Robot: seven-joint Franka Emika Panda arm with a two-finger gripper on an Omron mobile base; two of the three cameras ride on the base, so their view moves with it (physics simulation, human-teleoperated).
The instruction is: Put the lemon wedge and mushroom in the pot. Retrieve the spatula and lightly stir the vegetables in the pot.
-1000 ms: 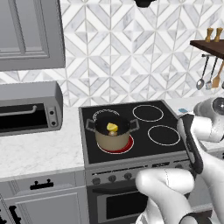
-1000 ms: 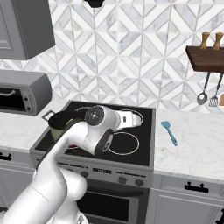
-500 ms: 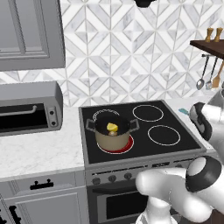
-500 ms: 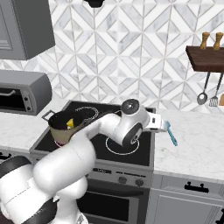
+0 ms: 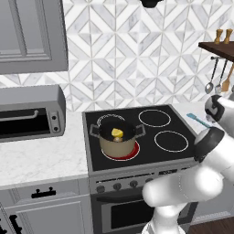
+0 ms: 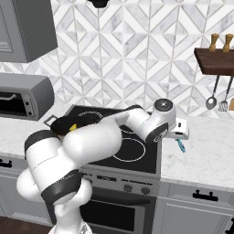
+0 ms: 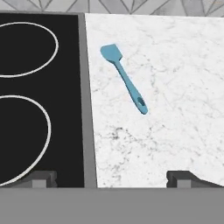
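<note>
The beige pot point(image 5: 118, 142) stands on the stove's front left burner, and the yellow lemon wedge point(image 5: 117, 133) lies inside it. The mushroom can just be made out in the pot's dark inside. On the marble counter just right of the stove lies the teal spatula point(image 7: 124, 78) point(image 6: 181, 145) point(image 5: 197, 119), blade toward the wall. My gripper point(image 7: 113, 179) point(image 6: 181, 130) hangs above that counter strip, open and empty, with the spatula ahead of its fingertips point(image 7: 43, 177). In the right base view my arm hides most of the pot point(image 6: 58, 123).
A toaster oven point(image 5: 27, 114) sits on the left counter. The burner point(image 5: 133, 152) under the pot glows red. On the right wall a shelf point(image 6: 215, 61) carries two shakers, and a spoon point(image 6: 211, 101) and other utensils hang below it. The stove's right edge point(image 7: 87, 100) runs beside the spatula.
My arm has swung right, from over the stove to above the counter beside it, bringing the gripper over the spatula. The pot and the spatula have stayed put, and the jaws have stayed open.
</note>
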